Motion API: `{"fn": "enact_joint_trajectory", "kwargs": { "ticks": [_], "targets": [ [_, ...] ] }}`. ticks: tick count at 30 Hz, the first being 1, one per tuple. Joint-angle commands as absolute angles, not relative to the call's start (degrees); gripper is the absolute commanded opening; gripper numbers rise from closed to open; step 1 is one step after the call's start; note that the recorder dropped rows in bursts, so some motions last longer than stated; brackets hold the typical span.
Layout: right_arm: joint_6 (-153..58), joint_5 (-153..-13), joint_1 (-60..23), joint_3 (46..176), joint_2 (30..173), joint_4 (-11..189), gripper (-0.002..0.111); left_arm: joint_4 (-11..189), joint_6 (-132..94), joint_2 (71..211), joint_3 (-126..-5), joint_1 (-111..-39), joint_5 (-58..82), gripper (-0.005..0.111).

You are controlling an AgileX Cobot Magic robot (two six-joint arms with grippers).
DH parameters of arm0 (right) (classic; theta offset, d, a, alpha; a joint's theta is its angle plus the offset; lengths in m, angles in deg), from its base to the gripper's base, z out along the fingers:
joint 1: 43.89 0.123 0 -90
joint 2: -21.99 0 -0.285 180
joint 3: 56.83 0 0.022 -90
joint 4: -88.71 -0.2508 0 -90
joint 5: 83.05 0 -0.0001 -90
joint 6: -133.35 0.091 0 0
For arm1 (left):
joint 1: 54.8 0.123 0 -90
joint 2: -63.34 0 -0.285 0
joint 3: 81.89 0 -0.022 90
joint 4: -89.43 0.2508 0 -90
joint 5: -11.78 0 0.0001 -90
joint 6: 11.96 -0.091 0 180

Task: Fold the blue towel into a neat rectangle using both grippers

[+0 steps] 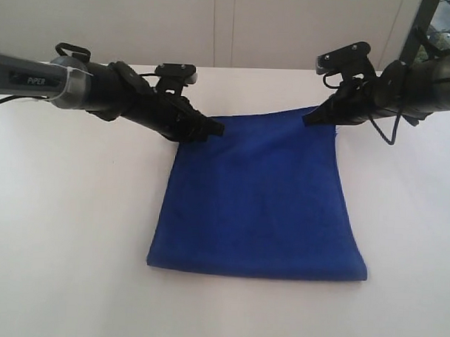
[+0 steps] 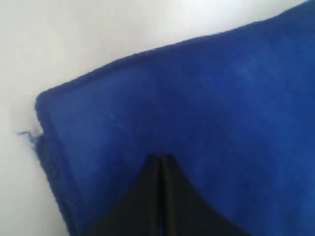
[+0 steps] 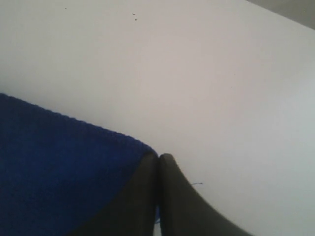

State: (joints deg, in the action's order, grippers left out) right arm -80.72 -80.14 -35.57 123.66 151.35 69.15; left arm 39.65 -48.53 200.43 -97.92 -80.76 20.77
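The blue towel (image 1: 260, 207) lies doubled on the white table, its rounded fold toward the near edge. My left gripper (image 1: 217, 127) sits on the towel's far left corner, and my right gripper (image 1: 308, 120) on the far right corner. In the left wrist view the fingers (image 2: 161, 156) are pressed together down on the towel (image 2: 221, 98), whose corner lies just beyond the tips. In the right wrist view the gripper (image 3: 158, 156) is shut at the towel's edge (image 3: 59, 162), with a sliver of blue between its fingers.
The white table (image 1: 67, 229) stretches bare on both sides of the towel and in front of it. A pale wall runs behind the table's far edge. A dark frame (image 1: 421, 27) stands at the back right.
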Motion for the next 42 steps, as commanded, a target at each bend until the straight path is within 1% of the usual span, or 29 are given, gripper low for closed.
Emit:
{"fn": "enact_joint_trajectory", "kwargs": {
  "ticks": [1,21,23,24,25,27,28,29,30,32,33,34,35,36,42],
  "targets": [
    [-80.8,-80.1,-35.9,124.0,151.3,69.1,0.0,38.0,-49.6,200.3,-98.1,-80.6,18.9,0.0],
    [-80.8,-80.5,-35.9,124.0,151.3,69.1,0.0,40.2,-50.4,203.6,-98.0,-80.7,20.8,0.0],
    [-80.8,-80.5,-35.9,124.0,151.3,69.1,0.006,40.2,-50.3,203.6,-98.0,-80.7,20.8,0.0],
    [-80.8,-80.5,-35.9,124.0,151.3,69.1,0.015,40.2,-50.3,203.6,-98.0,-80.7,20.8,0.0],
    [-80.8,-80.8,-35.9,124.0,151.3,69.1,0.02,40.2,-50.3,203.6,-98.0,-80.7,20.8,0.0],
    [-81.0,-83.1,-35.9,124.0,151.3,69.2,0.045,40.2,-50.3,203.6,-98.0,-80.7,21.4,0.0],
    [-81.0,-83.9,-35.9,124.1,151.2,69.1,0.05,40.2,-50.3,203.6,-98.0,-80.7,21.6,0.0],
    [-80.7,-83.9,-35.9,124.2,150.6,69.1,0.053,40.2,-50.3,203.6,-98.0,-80.7,21.7,0.0],
    [-79.2,-83.1,-35.9,124.2,150.2,69.1,0.051,40.2,-50.3,203.6,-98.0,-80.7,21.7,0.0],
    [-71.7,-77.7,-35.9,124.4,149.2,69.1,0.037,40.2,-50.3,203.6,-98.0,-80.7,21.7,0.0],
    [-67.9,-73.5,-35.9,124.9,149.4,69.1,0.022,40.2,-50.3,203.6,-98.0,-80.7,21.7,0.0],
    [-66.9,-72.6,-35.9,125.0,149.4,69.0,0.014,40.2,-50.3,203.6,-98.0,-80.7,21.7,0.0],
    [-66.7,-71.7,-35.9,125.1,149.4,68.6,0.004,40.2,-50.3,203.6,-98.0,-80.7,21.7,0.0],
    [-66.0,-71.1,-35.9,125.3,149.4,68.0,0.0,40.2,-50.3,203.6,-98.0,-80.7,21.7,0.0],
    [-65.7,-64.0,-35.9,127.5,151.9,62.7,0.0,40.2,-50.3,203.6,-98.0,-80.7,21.7,0.0]
  ]
}}
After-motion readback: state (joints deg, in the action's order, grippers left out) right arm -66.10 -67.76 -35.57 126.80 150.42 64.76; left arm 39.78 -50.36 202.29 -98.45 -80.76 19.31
